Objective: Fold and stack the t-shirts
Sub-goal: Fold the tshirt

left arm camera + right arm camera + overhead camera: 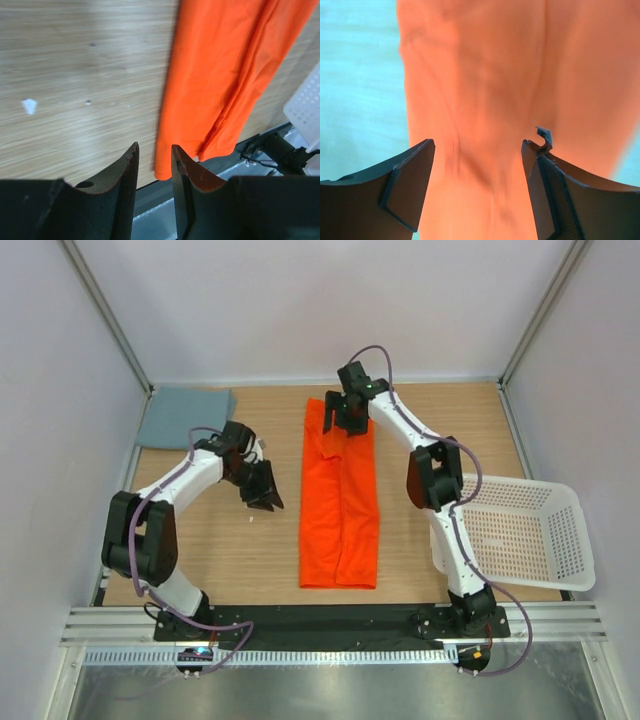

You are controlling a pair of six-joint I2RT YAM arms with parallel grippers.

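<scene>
Top view: one white basket [575,540] sits at lower right, and both shirts lie outside it. The orange shirt [340,510] is a long strip at centre; the grey-blue shirt [185,417] is folded at upper left. The left gripper [265,498] is left of the orange shirt, and the right gripper [340,422] is over its top end.
Left wrist: fingers [125,170] narrowly parted, grasping nothing.
Right wrist: fingers [410,175] spread wide above orange cloth.

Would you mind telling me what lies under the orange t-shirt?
The orange t-shirt lies on the wooden table, which shows around it; anything beneath the fabric is covered.
</scene>
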